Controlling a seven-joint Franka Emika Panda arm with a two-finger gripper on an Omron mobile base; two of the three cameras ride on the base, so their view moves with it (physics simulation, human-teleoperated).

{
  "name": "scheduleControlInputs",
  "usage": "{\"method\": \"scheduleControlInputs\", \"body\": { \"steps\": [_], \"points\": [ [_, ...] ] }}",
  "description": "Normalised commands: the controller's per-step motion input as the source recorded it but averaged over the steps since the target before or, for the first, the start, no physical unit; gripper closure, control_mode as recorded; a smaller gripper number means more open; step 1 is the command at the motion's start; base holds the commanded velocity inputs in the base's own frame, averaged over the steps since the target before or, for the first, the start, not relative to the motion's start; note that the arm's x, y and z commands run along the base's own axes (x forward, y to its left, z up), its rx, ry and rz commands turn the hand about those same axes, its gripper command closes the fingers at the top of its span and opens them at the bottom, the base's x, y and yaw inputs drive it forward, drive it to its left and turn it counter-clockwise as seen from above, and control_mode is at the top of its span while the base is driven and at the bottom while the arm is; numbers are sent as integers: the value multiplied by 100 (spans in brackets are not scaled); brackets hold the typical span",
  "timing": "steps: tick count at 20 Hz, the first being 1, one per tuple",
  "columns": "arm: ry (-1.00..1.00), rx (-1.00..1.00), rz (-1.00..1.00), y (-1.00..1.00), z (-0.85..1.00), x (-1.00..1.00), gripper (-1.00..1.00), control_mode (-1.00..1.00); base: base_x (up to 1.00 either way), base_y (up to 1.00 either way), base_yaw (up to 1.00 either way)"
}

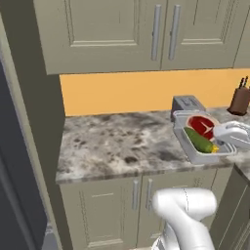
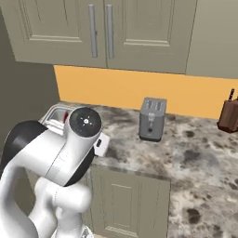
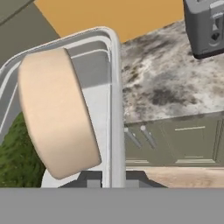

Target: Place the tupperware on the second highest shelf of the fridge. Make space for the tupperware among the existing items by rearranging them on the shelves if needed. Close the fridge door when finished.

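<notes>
The tupperware (image 1: 202, 136) hangs just above the marble counter (image 1: 117, 141), in front of the toaster (image 1: 187, 103) — lifted clear so it can be carried toward the fridge (image 1: 14, 185) at far left. The gripper (image 1: 225, 138) is clamped on its right-hand rim, holding the tub roughly level so the meat slice (image 1: 201, 125) and cucumber (image 1: 198, 140) stay inside.

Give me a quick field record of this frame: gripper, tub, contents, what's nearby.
gripper: shut on the tub's wall
tub: tupperware, roughly level, above the counter's left stretch
contents: red meat slice, green cucumber
counter: marbled stone
toaster: on the counter against the orange wall, beside the tub
knife block: further right on the counter
fridge: dark side panel at left; shelves not in view
</notes>
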Motion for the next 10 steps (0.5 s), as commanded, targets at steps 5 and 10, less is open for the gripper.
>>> {"method": "scheduleControlInputs", "body": {
  "steps": [5,10],
  "points": [
    [0,0,0,0,0,0,100,100,-78,0,69],
    [0,0,0,0,0,0,100,100,-33,0,98]
  ]
}}
